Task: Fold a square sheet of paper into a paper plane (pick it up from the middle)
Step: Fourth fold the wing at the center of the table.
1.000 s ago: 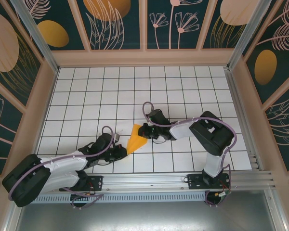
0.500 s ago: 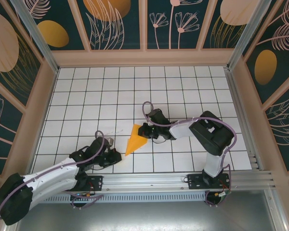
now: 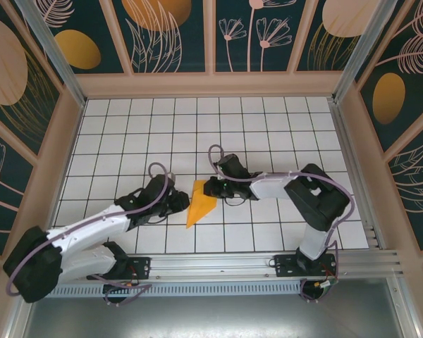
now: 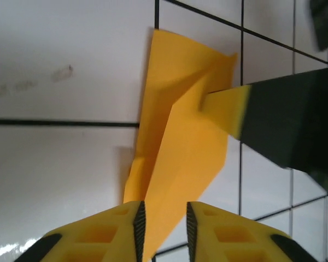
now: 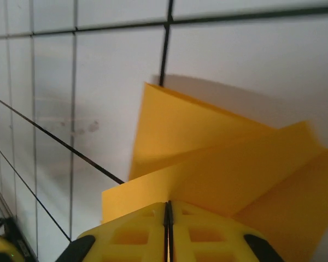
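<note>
Mid-fold: right end effector [image 5: 168, 218] clamps the paper plane [image 4: 186, 147] at its wide end, left end effector [image 4: 162, 217] stands parted above the table beside its left edge; next, probably pinch and press the crease.

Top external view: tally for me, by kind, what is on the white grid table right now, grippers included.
paper plane, orange-yellow, part-folded: 1
Grippers: 2 (left gripper, right gripper)
Total: 3
</note>
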Robot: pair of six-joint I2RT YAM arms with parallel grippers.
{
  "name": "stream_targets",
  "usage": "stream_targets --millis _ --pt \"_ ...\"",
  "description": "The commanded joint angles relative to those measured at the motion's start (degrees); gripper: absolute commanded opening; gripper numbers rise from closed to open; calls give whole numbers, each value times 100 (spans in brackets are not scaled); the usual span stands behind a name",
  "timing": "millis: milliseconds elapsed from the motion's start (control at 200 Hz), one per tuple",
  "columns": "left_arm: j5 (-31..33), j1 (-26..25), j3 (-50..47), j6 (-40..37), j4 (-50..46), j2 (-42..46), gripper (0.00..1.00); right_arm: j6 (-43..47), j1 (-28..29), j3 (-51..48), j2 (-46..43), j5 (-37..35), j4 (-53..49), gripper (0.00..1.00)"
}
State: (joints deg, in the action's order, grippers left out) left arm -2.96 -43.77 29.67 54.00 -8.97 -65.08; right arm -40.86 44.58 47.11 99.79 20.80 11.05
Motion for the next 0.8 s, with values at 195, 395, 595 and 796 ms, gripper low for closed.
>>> stream_targets --millis 195,395,595,796 --pt "197 22 526 -677 233 -1176 36 -993 -179 -1053 -1409 -647 -41 24" --pt "291 28 660 -797 201 -1588 36 -1560 -151 -1541 -1437 -369 517 27" --pt "186 27 654 -825 309 -1814 35 -1929 -83 -1766 -1304 -183 972 28" --pt "48 29 611 -782 422 -1923 34 -1980 -29 -1736 -1184 -205 1040 28"
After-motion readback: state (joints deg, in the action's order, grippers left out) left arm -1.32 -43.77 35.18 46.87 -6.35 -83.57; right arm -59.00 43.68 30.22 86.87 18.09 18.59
